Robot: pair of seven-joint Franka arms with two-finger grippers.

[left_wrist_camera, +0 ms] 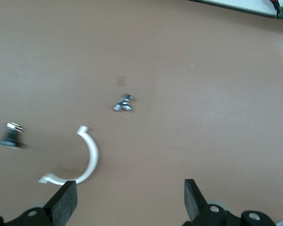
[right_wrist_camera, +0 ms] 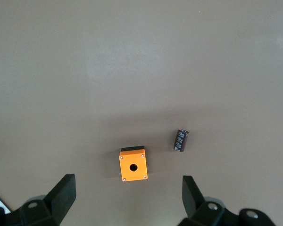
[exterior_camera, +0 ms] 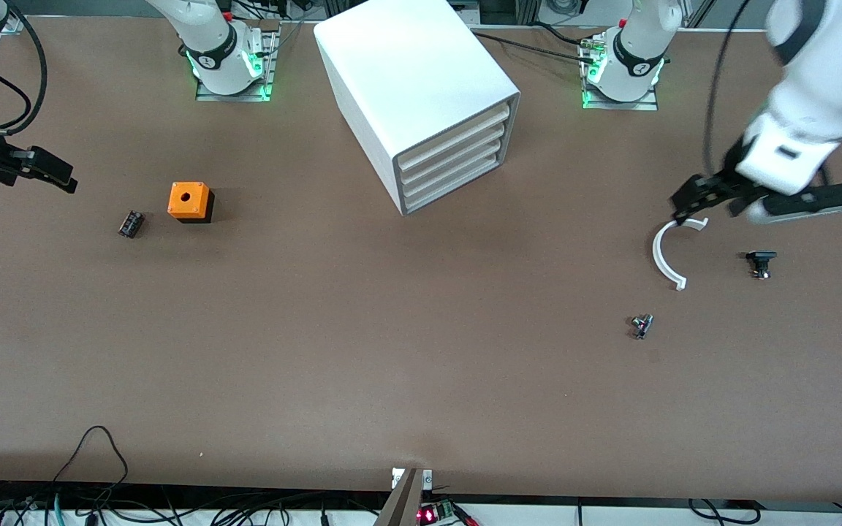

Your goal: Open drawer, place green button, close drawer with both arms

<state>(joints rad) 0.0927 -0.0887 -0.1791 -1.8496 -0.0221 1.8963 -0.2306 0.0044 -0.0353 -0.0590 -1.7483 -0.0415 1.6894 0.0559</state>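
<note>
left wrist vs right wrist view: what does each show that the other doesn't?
Only the left wrist view shows the white curved piece, a small metal part and a small black part, with the left gripper open over the table's left-arm end. Only the right wrist view shows the orange cube with a hole and a small dark cylindrical part beside it, under the open right gripper. Both share the bare brown table and open black fingers; only the right shows a corner of the drawer cabinet.

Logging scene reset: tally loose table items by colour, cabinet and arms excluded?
White: 1, curved clip
Orange: 1, cube
Black or dark: 2, cylinder part, button part
Metallic: 1, small part
Total: 5
</note>
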